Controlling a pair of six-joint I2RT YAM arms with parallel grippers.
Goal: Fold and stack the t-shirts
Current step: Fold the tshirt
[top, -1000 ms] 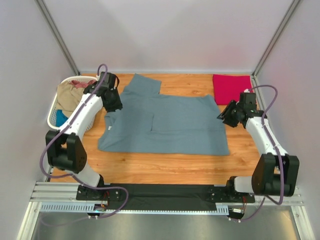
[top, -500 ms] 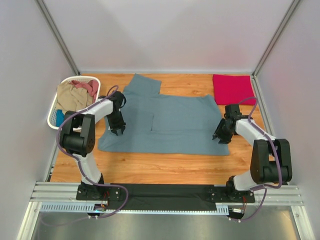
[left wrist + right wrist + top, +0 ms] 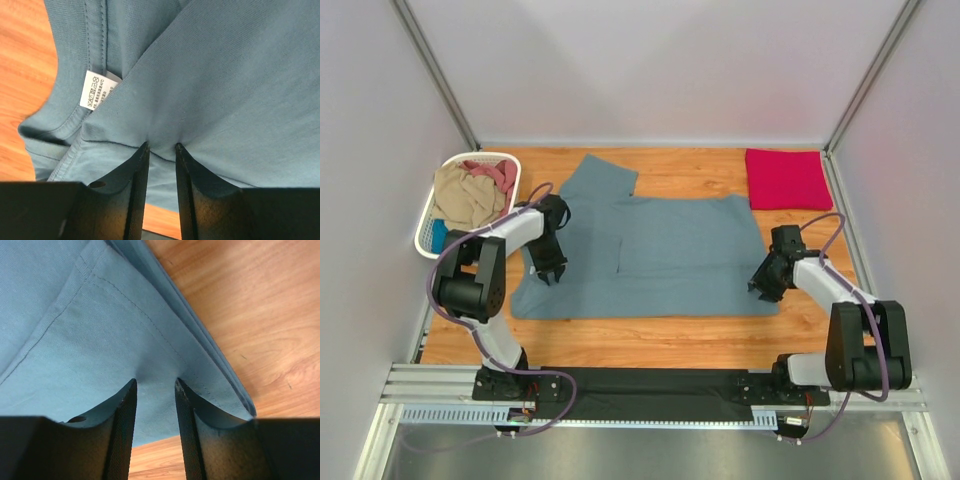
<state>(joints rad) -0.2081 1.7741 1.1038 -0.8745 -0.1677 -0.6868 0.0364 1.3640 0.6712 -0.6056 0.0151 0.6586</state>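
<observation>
Two arms, same build: the left arm (image 3: 490, 262) and right arm (image 3: 840, 300) both show white link shells with chunky black joint housings. A lilac cable loops loose along each one, from base up to wrist. Both bases bolt to a black plate (image 3: 650, 392) on a ribbed silver rail. Up close, the left gripper (image 3: 161, 149) has matte black fingers, finely ribbed on the inner faces, a round hole by one root. The right gripper (image 3: 154, 384) matches, hole included.
</observation>
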